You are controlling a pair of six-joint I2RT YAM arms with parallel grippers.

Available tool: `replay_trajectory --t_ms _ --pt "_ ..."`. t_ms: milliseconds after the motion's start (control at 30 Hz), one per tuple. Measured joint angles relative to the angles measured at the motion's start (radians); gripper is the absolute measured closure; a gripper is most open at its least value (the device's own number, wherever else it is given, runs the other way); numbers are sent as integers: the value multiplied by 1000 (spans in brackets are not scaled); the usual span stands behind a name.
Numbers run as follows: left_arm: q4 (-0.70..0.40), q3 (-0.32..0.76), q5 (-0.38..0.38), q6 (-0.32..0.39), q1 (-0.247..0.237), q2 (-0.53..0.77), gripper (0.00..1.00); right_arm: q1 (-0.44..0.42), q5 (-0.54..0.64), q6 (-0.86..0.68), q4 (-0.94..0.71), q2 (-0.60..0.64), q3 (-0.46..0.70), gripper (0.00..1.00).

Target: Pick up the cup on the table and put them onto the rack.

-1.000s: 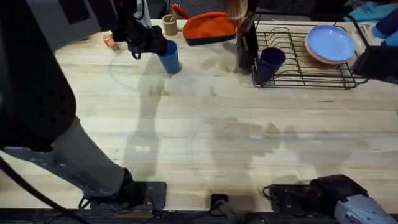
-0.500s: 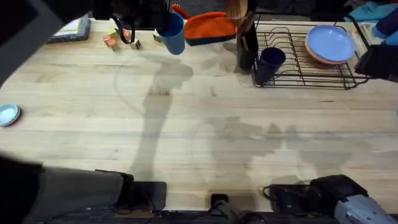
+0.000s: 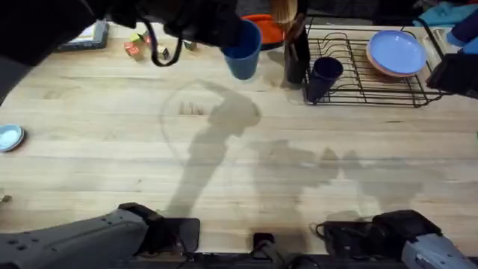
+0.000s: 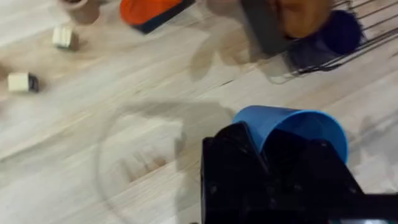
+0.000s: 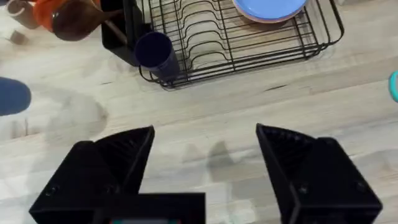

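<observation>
— Overhead: where do things stand on the desk (image 3: 299,187)?
— The black wire rack (image 3: 366,71) sits far right, a navy cup (image 3: 323,76) at its left end. The left gripper (image 3: 216,26) holds a blue cup (image 3: 242,51) aloft beside it.
— And the right gripper (image 5: 205,162)?
— Fingers spread wide, holding nothing.

table (image 3: 314,194): pale planked wood, matt, faint scuff marks | blue cup (image 3: 242,51): smooth plastic | navy cup (image 3: 323,76): smooth plastic, dull | rack (image 3: 373,91): thin black wire | plate (image 3: 399,52): smooth light-blue plastic
</observation>
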Motion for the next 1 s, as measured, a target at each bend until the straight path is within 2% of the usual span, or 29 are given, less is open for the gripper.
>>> replay_trajectory --t_ms 33,133,300,600,633,833,1000 --pt "0 39 -33 0 -62 5 959 0 0 0 0 0 0 7" --pt "0 88 -51 -1 -117 20 959 0 0 0 0 0 0 7" --pt "-16 182 -68 -45 -186 84 959 0 0 0 0 0 0 7" --pt "-94 389 -73 -125 -291 272 959 0 0 0 0 0 0 7" --pt "-88 447 -73 -136 -322 319 959 0 0 0 0 0 0 7" --pt "-13 476 -72 -143 -370 352 959 0 0 0 0 0 0 7" --pt "30 480 -73 -143 -375 373 959 0 0 0 -1 0 0 7"
